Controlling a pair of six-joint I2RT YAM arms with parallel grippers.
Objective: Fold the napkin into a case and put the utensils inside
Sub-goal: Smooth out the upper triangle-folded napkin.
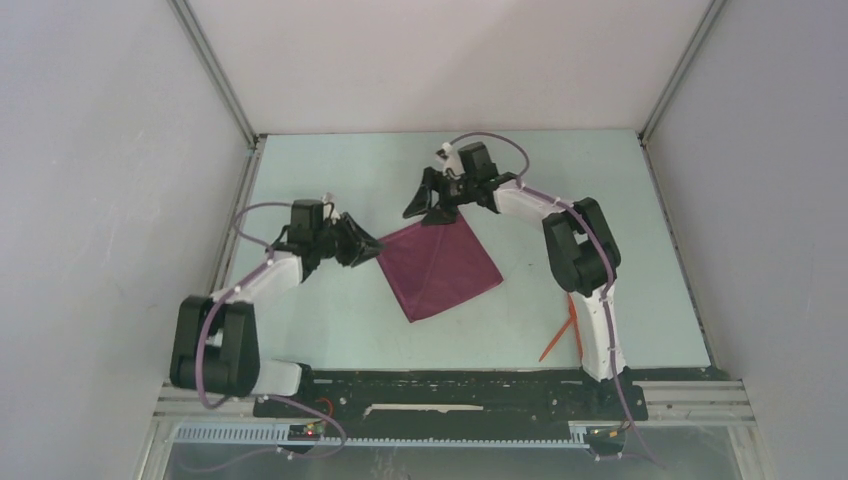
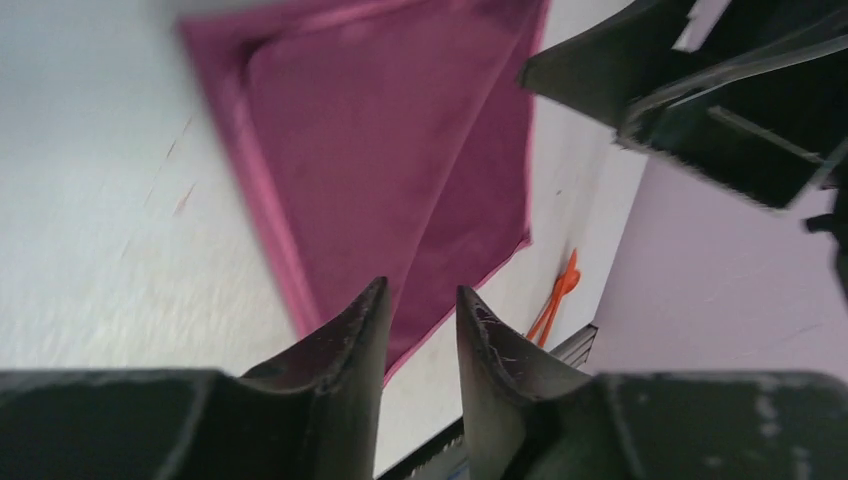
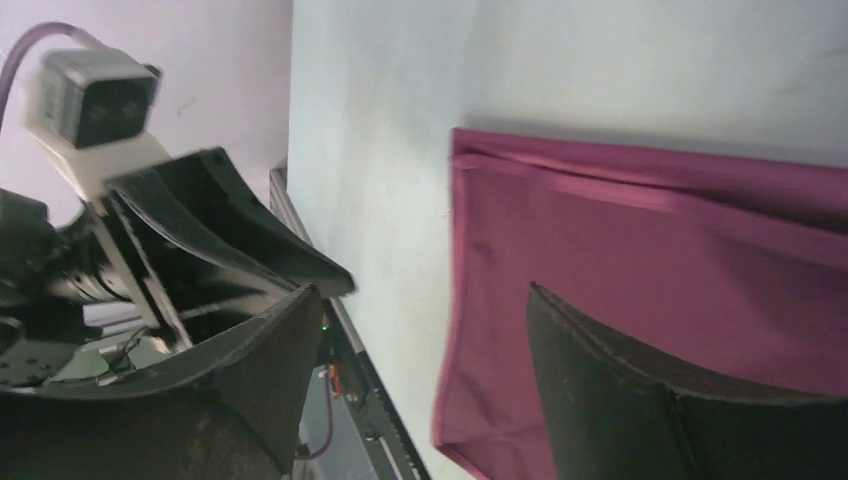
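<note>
Right, the plum-purple thin cloth napkin [image 1: 440, 268] lies flat mid-bench as a tilted square, with a faint crease running from its 12 o'clock corner down toward 6. Left fingers [image 1: 368, 243] sit at the 9 o'clock corner with only a narrow gap between them. The left wrist view shows cloth running up to the tips, but nothing visibly pinched. Right fingers [image 1: 430, 209] hover at the 12 o'clock corner, spread wide, one above the cloth and one off its edge. The two thin orange-red plastic utensils [image 1: 571, 320] lie in a narrow V at about 4 o'clock from the napkin, beside the right arm's base on the pale bench [image 1: 330, 320]. My read: a fold is being set up. To do it well, each pair should straddle just its corner, close on cloth alone, lift low, and carry both corners across together so the edges land parallel and the pouch comes out narrow.
</note>
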